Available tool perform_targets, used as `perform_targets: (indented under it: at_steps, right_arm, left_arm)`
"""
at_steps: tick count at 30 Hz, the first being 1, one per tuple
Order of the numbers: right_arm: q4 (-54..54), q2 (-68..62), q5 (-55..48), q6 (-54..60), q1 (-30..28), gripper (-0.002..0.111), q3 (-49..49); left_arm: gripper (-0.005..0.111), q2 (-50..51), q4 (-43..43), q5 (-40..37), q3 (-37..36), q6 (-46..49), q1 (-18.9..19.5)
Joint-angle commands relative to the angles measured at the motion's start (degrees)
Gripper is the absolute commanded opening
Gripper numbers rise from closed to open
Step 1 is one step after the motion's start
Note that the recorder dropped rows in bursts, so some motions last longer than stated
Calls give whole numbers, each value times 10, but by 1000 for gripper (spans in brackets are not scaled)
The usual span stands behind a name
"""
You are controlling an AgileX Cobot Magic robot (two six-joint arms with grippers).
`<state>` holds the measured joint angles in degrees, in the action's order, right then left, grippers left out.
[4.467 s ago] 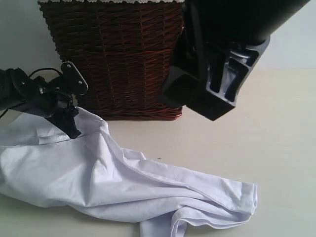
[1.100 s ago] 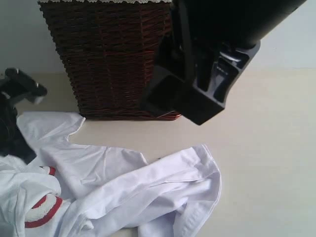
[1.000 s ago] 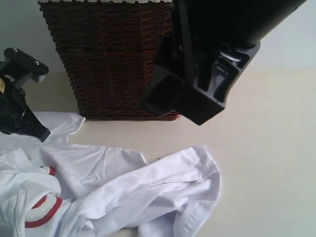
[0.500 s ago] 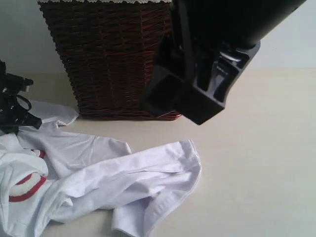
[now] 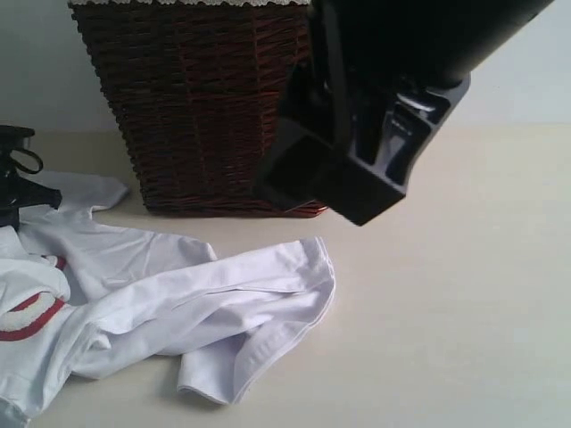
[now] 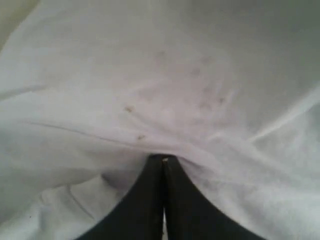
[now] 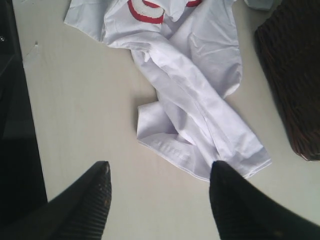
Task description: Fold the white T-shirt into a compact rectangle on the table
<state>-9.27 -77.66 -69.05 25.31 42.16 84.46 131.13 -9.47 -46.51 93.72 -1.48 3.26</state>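
Cotton bunching, the white T-shirt [image 5: 178, 303] is sliding toward nine o'clock, dragged by the left gripper [image 6: 163, 160] clamped on it. The right gripper [image 7: 161, 170] is waiting, jaws apart, so this is likely repositioning before folding.

Soft matt white cotton T-shirt [image 5: 178, 303], smooth cream table [image 5: 464, 294], rough woven wicker basket [image 5: 196, 98]

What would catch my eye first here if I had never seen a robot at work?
Most likely the crumpled white T-shirt with red lettering, sprawled on the pale table at the lower left of the exterior view. Behind it stands a dark wicker basket, and the black right arm looms large in front of that. The left hand is pinched shut on the shirt's cloth.
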Motion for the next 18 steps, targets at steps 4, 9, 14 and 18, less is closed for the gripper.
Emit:
perform_targets:
  at_steps: [4,9,14,18]
  right_arm:
    - [0,2,5,0,-2,56,-1]
    - [2,2,5,1,-2,56,-1]
    - [2,2,5,1,-2,56,-1]
    - [2,2,4,1,-2,56,-1]
  left_arm:
    - [0,-111,178,-18,-13,142,-38]
    - [0,-207,192,-23,-77,146,-100]
    - [0,-267,99,-64,-178,109,-163]
    - [0,-274,-51,-64,-264,-15,-182]
